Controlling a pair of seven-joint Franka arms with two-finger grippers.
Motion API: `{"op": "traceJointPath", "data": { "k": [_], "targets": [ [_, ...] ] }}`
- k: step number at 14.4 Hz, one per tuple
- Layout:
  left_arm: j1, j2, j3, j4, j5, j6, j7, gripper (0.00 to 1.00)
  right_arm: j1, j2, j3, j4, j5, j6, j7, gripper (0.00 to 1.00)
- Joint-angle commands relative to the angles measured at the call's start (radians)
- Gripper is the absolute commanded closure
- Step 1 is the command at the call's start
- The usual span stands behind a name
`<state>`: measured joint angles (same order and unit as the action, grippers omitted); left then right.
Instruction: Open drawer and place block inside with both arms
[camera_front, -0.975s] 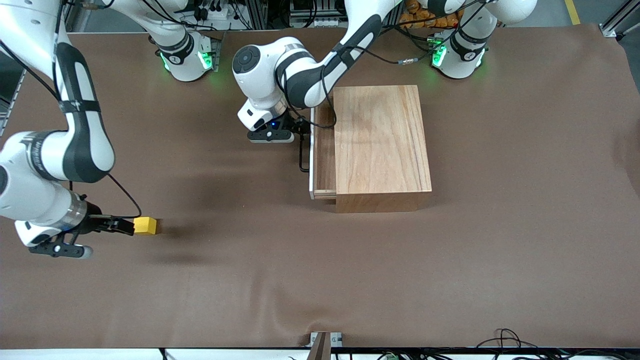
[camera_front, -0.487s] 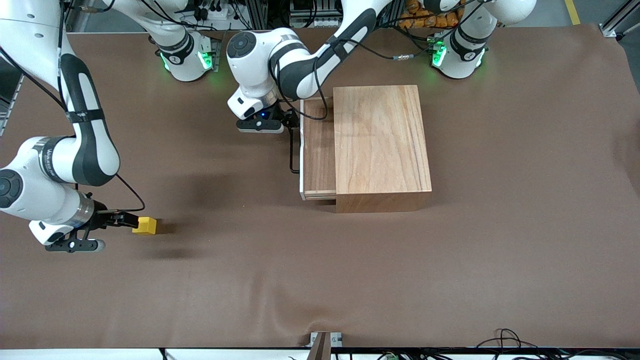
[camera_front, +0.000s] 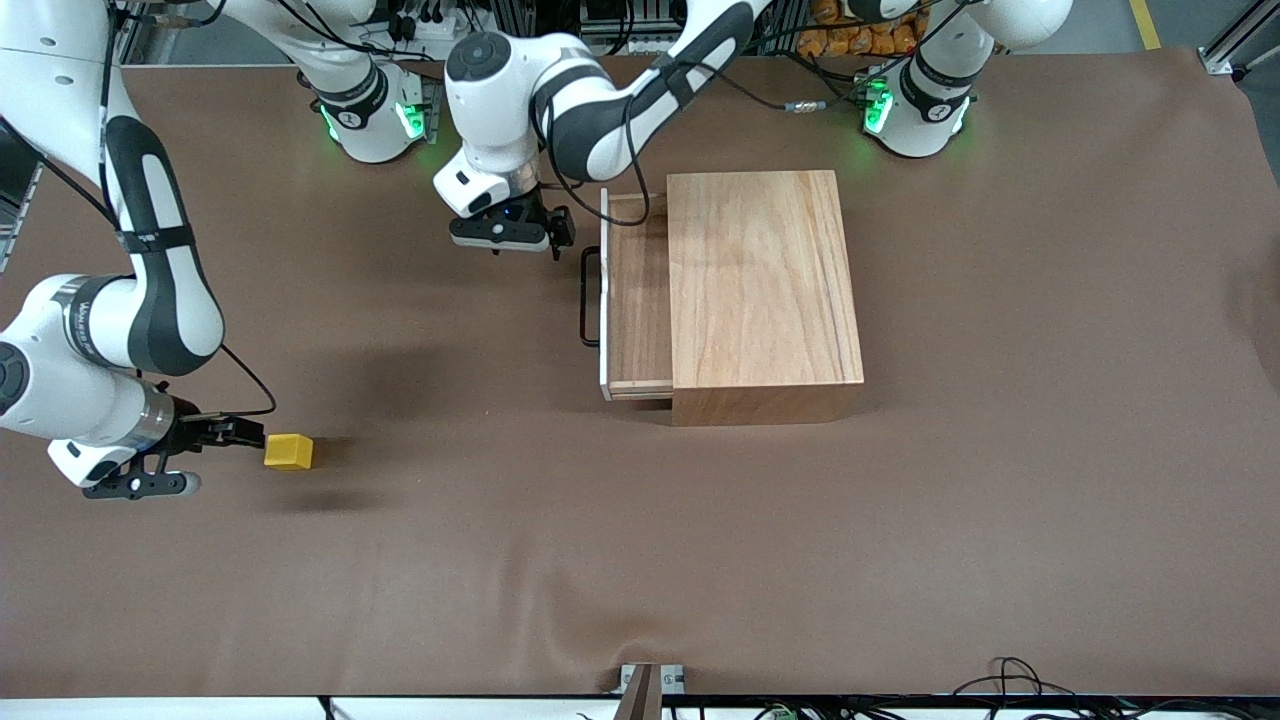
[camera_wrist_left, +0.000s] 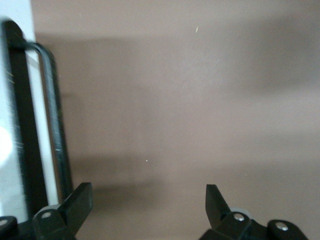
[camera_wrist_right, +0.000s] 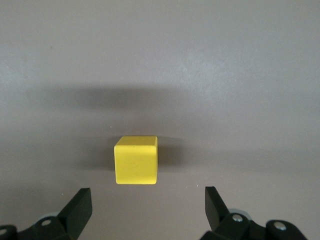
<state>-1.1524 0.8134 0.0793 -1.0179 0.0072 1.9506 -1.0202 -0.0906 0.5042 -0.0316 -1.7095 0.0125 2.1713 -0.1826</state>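
Right gripper (camera_front: 245, 434): fingers spread wide, holding nothing, well above the table mat (camera_front: 900, 540) at the right arm's end. In the right wrist view the gripper (camera_wrist_right: 147, 200) frames the block with both black fingertips (camera_wrist_right: 80, 202) clear of it.

Block (camera_front: 289, 451): small bright yellow cube, resting flat on the mat well below the right gripper's tips, not touching them (its shadow falls on the mat beside it). Seen from the right wrist, the block (camera_wrist_right: 136, 160) sits between the two fingers' lines but ahead of them.

Left gripper (camera_front: 553, 234): fingers apart, empty, up over the mat beside the drawer's white front. The left wrist view shows the gripper (camera_wrist_left: 149, 200) with open mat between its fingertips (camera_wrist_left: 80, 200).

Drawer (camera_front: 636, 300): shallow light-wood tray, pulled partway out of the wooden box (camera_front: 765, 280), nothing visible inside it.

Handle (camera_front: 588, 296): black wire loop on the drawer's front, free of both grippers; visible at the edge of the left wrist view (camera_wrist_left: 52, 120).
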Motion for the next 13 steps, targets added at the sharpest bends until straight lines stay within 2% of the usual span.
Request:
{"op": "traceJointPath", "data": {
  "k": [1, 3, 6, 9, 13],
  "targets": [
    [0.048, -0.141, 0.013, -0.027, -0.015, -0.07, 0.005, 0.0, -0.009, 0.019, 0.012, -0.021, -0.026, 0.042, -0.006, 0.0],
    [0.1, -0.225, 0.016, -0.043, -0.006, -0.142, 0.02, 0.0, 0.009, 0.065, 0.012, -0.027, -0.026, 0.123, 0.009, 0.0],
    [0.213, -0.345, 0.017, -0.048, -0.006, -0.321, 0.095, 0.0, 0.012, 0.094, 0.013, -0.078, -0.014, 0.254, 0.018, 0.0],
    [0.415, -0.428, 0.016, -0.056, -0.004, -0.392, 0.234, 0.0, 0.046, 0.122, 0.013, -0.079, -0.013, 0.275, 0.08, 0.0],
    [0.676, -0.531, 0.011, -0.105, -0.004, -0.495, 0.467, 0.0, 0.032, 0.14, 0.012, -0.088, -0.023, 0.309, 0.077, 0.0]
  ]
}}
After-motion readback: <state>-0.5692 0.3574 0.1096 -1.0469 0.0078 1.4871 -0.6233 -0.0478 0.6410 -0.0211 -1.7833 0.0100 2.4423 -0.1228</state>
